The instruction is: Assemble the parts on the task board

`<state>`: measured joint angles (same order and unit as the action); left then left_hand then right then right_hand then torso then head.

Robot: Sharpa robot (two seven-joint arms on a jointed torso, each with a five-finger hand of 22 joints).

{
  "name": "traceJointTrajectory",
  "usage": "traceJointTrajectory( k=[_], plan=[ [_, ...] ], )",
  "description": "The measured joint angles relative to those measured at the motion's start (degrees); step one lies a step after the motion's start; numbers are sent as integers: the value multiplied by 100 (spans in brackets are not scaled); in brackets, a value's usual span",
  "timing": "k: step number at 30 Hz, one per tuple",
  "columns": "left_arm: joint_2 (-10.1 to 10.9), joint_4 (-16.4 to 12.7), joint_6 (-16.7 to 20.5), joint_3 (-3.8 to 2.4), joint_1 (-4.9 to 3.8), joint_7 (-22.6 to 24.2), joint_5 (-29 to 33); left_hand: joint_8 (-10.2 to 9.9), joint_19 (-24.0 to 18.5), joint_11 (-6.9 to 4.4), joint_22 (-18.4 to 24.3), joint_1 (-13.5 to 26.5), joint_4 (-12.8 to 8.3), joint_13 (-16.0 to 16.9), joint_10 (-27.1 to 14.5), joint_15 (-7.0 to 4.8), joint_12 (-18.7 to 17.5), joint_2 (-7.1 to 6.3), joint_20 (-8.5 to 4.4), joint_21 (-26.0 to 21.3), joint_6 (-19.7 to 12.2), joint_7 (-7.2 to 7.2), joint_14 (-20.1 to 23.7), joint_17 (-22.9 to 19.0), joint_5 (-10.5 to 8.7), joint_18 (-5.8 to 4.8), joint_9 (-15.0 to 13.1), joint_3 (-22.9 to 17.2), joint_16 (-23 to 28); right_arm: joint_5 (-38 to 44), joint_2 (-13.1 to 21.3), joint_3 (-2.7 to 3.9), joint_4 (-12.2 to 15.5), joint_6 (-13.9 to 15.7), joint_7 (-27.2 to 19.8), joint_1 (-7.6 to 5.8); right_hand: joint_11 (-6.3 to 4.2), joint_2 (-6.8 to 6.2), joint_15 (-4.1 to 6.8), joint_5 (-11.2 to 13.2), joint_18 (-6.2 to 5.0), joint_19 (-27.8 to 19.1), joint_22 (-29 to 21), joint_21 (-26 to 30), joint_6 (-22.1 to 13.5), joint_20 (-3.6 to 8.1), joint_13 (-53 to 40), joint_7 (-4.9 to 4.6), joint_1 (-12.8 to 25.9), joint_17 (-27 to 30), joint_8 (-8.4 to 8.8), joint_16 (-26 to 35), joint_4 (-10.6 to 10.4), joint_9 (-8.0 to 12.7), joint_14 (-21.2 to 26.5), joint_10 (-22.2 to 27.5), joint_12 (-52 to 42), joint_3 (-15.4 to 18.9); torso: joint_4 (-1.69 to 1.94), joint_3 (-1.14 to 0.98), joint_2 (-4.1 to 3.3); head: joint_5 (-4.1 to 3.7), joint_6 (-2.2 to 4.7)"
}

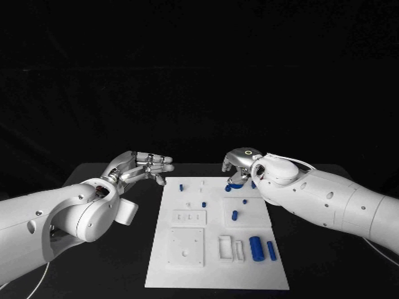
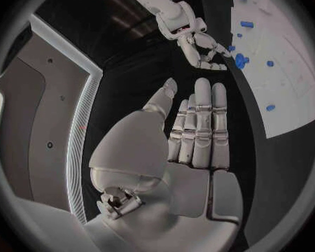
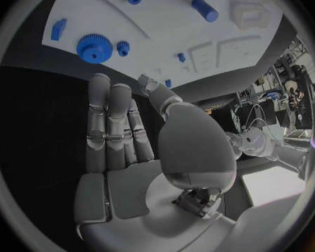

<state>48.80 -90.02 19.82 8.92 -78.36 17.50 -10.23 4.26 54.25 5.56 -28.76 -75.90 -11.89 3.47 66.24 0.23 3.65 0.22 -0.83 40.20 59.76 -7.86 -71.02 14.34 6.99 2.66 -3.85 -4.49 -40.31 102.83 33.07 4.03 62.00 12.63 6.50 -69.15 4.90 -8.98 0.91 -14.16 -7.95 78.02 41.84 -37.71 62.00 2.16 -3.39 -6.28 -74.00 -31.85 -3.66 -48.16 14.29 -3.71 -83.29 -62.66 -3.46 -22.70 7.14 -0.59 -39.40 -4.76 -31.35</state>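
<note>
Nearest on the white task board [image 1: 216, 274], a large blue cylinder [image 1: 255, 248] and a slimmer blue peg [image 1: 272, 250] are lying side by side at the near right, just right of white raised blocks [image 1: 226, 247]. Farther along, a small blue peg [image 1: 234, 215] is standing at mid-board.

The left hand [image 1: 144, 167] is hovering over the black table [image 1: 118, 177] just left of the board's far left corner. In the left wrist view its fingers [image 2: 202, 123] are lying straight and close together, thumb apart; it is holding and touching nothing.

The right hand [image 1: 240, 165] is hanging over the board's far right corner, fingers pointing down, just above a blue gear [image 3: 95, 47]. In the right wrist view its fingers [image 3: 110, 117] are extending straight, side by side, gripping nothing, with the gear lying just beyond the fingertips and apart from them.
</note>
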Motion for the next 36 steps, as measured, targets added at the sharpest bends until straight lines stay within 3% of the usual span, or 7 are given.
traceJointTrajectory(
  k=[18,36],
  plan=[
    [39,-66,-17,-9,-51,-25,-21,0,0,20,-6,0,-1,-1,-20,20,0,0,0,5,0,0,20,-29,0,0,-1,30,-25,62,-62,-33,-210,-73,-9,144,31,-28,-19,0,4,206,979,656,39,-21,0,-38,79,31,0,-99,71,-1,20,-73,0,-226,69,-31,-133,-71,6],
    [30,-63,-46,-13,-112,-67,-45,0,0,19,-5,0,14,-2,-61,19,0,0,0,27,-21,-21,20,-46,4,-1,-1,45,-25,139,-123,-34,-419,4,-24,163,31,-73,-18,73,9,347,1572,986,39,-21,0,-38,125,31,0,-154,69,-1,19,-175,0,-686,129,-46,-224,-130,31]
  ],
)
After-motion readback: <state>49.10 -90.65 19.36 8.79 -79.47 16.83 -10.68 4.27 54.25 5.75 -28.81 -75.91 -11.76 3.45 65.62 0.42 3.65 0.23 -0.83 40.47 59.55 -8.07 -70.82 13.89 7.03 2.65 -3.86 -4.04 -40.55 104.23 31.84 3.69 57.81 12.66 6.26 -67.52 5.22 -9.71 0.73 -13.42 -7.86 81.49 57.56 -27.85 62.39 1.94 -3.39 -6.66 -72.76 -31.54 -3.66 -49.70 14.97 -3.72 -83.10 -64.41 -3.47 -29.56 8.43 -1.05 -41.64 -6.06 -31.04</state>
